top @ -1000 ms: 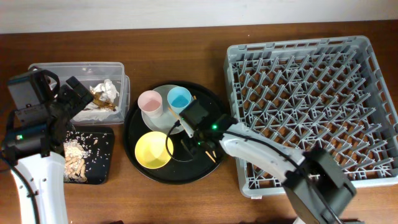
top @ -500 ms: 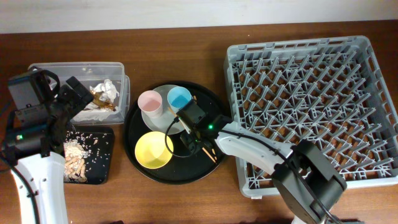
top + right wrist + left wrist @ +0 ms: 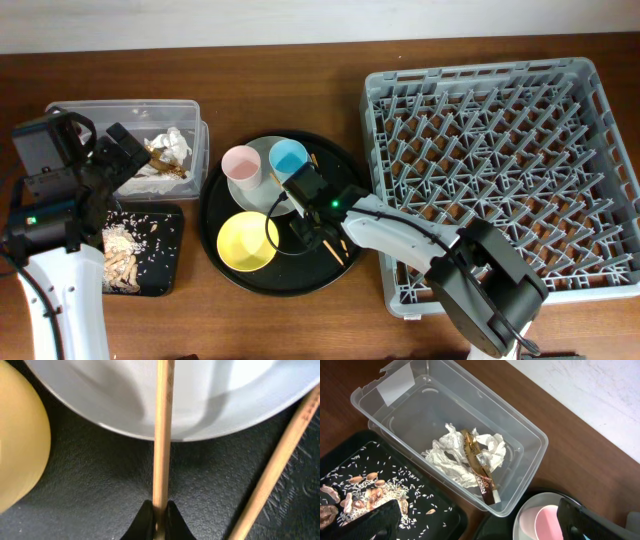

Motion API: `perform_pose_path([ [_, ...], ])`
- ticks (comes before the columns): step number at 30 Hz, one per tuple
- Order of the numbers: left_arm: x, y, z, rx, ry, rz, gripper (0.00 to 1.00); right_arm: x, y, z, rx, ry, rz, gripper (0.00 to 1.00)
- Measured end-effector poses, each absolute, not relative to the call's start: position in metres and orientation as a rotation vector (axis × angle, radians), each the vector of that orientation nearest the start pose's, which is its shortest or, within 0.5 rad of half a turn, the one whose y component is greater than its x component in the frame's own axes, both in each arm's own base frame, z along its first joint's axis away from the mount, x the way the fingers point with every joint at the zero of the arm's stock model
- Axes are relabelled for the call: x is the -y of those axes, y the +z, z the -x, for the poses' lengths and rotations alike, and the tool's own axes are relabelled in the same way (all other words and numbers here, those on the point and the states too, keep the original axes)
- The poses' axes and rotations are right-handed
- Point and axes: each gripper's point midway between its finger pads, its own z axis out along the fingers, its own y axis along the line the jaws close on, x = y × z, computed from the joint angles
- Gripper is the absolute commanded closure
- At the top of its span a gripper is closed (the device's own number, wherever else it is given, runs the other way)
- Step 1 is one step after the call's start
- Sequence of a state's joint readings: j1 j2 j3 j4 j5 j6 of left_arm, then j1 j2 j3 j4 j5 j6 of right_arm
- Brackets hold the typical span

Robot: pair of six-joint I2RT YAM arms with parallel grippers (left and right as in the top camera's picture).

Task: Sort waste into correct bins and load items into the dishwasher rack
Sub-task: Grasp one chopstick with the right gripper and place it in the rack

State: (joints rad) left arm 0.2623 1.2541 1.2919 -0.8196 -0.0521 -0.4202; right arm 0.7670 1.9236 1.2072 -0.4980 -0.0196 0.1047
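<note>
The right gripper (image 3: 159, 511) has clenched on one wooden chopstick (image 3: 162, 435) low over the round black tray (image 3: 215, 215). Its jaws were partly apart a second ago and are now pinched tight around the stick, which runs out across the rim of the pale plate (image 3: 200, 395). The second chopstick (image 3: 280, 460) lies loose on the tray to the right, apart from the first, so only one of the pair looks secured. The wrist has also edged slightly down and towards the far side since the earlier frame. Nothing else has shifted: the pink cup (image 3: 241, 164) and blue cup (image 3: 289, 157) stand at the far side of the tray, the yellow bowl (image 3: 247, 241) sits near-left, and the dishwasher rack (image 3: 520, 150) to the right holds nothing yet. The grip suggests loading is about to begin with a lift towards the rack. At far left, the left gripper (image 3: 122, 152) hangs released, jaws wide, over the clear box (image 3: 520, 460), where the tissues (image 3: 447, 452) and foil wrapper (image 3: 477, 467) lie. The food scraps (image 3: 122, 255) are in the shallow black tray (image 3: 165, 255).
</note>
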Motion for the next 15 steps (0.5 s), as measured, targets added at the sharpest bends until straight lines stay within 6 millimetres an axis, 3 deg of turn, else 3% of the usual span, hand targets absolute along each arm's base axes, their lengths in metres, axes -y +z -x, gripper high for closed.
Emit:
perform_pose_path([
  [2,-0.101,0.26,-0.34,-2.208,-0.016,0.811,0.01,-0.292,0.02,-0.298,-2.685,0.225,0.929,0.96],
  [5,-0.101,0.26,-0.34,-2.207,-0.016,0.81,0.01,-0.29,0.048,-0.296,-2.708,0.211,0.937,0.96],
  [12,-0.101,0.26,-0.34,-2.207,-0.016,0.811,0.01,-0.294,0.185,-0.306,-2.532,0.282,0.87,0.96],
  [15,-0.101,0.26,-0.34,-2.208,-0.016,0.811,0.01,-0.277,0.217,-0.311,-2.484,0.234,0.814,0.96],
])
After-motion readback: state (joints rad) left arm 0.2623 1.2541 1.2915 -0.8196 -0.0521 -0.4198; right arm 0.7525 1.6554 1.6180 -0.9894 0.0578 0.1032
